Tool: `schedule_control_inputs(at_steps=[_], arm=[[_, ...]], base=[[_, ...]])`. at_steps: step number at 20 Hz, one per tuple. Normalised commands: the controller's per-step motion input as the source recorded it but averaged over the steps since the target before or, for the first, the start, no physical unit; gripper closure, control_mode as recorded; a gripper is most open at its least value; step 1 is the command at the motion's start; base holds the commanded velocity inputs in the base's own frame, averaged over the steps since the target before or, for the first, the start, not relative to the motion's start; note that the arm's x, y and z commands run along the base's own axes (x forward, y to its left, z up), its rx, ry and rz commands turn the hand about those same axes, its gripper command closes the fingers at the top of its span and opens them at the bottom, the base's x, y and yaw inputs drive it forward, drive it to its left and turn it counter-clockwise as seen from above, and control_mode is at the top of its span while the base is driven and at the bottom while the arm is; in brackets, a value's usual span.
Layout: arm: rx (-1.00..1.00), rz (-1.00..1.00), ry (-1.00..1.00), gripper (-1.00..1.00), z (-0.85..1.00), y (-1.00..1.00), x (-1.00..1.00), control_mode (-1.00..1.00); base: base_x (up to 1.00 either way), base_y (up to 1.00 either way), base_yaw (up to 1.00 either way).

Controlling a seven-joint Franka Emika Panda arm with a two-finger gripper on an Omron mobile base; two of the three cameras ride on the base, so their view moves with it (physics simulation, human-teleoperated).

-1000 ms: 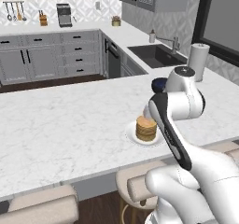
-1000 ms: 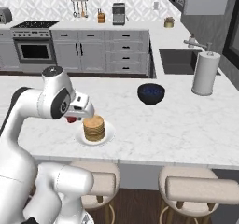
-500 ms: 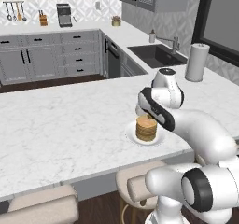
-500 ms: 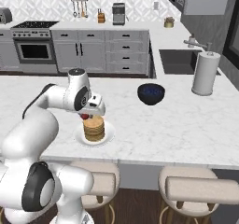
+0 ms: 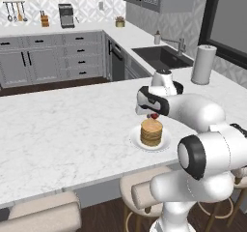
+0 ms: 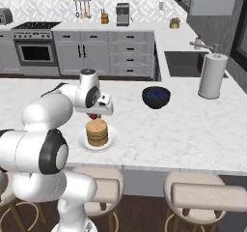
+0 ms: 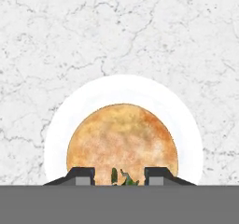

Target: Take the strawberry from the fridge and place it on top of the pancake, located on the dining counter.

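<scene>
While the base has stayed put — counters, sink and stools sit in the same places as a second ago — the arm has swung in over the dining counter (image 5: pixel 67 129). A second ago the gripper hung to one side of the pancake stack, half a second ago it was closer, and now the gripper (image 5: pixel 154 115) sits just above the stack's middle, seen from the right base camera as well (image 6: pixel 94 115).

Between the two fingers is the strawberry (image 5: pixel 154 115), a small red spot just above the top pancake in the right base view too (image 6: pixel 93 116). The jaws are closed on it, narrow, with only the fruit between them. Looking along the hand, the green leafy cap of the strawberry (image 7: pixel 122 178) shows between the dark fingertips (image 7: pixel 80 175), and right beyond it lies the round golden top of the pancake (image 7: pixel 122 141). Whether the fruit already touches the pancake cannot be told.

The pancake (image 5: pixel 151 132) stack rests on a white plate (image 5: pixel 135 138) on the marble slab, near the counter's front edge above a beige stool (image 5: pixel 140 187). A dark blue bowl (image 6: pixel 156 96) stands on the counter well apart from the plate, and a paper towel roll (image 6: pixel 212 75) stands upright farther off, beside the sink (image 5: pixel 161 57).
</scene>
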Motion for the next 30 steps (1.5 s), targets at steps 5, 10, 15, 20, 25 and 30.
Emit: schedule_control_inputs(at_steps=[5, 10, 15, 20, 25, 30], arm=[[0.00, 0.00, 0.00, 1.00, -0.07, 0.00, -0.44, -1.00], [-0.01, 0.00, 0.00, 1.00, -0.12, 0.00, -0.15, -1.00], [-0.05, 0.00, 0.00, 1.00, -0.13, -0.02, 0.33, -1.00], [-0.07, 0.00, 0.00, 1.00, -0.24, 0.00, 0.04, -1.00], [-0.04, 0.00, -0.01, 1.00, -0.18, 0.00, 0.05, -1.00], [0.00, 0.00, -0.05, 1.00, -0.13, 0.00, 0.00, -1.00]], base=[[0.00, 0.00, 0.00], [0.00, 0.00, 0.00], [0.00, 0.00, 0.00], [0.00, 0.00, 0.00], [0.00, 0.00, 0.00], [0.00, 0.00, 0.00]])
